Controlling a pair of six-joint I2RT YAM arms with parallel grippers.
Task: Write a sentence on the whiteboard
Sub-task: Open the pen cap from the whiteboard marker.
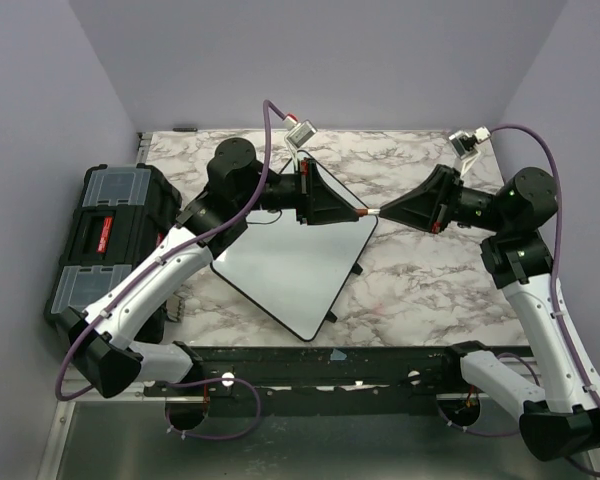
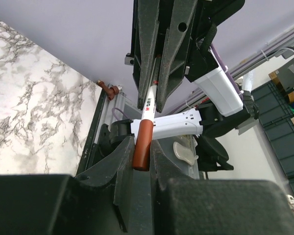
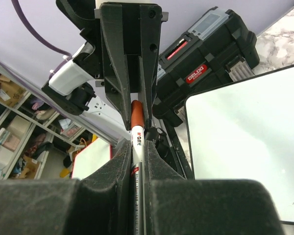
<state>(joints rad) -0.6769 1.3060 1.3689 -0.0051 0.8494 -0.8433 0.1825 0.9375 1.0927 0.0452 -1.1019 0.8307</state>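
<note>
Marble table [image 1: 420,285], lilac walls [image 1: 380,70]; whiteboard [image 1: 285,270] lies flat nr toolbox [image 1: 110,230].

Marble table [image 1: 420,285], whiteboard [image 1: 290,272] lying flat, black toolbox [image 1: 110,232] at left edge

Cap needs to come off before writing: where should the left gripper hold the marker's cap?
Across the red cap, end-on along its axis, as the left gripper does now; the right gripper pinches the white barrel, so a straight pull apart should suit.
</note>
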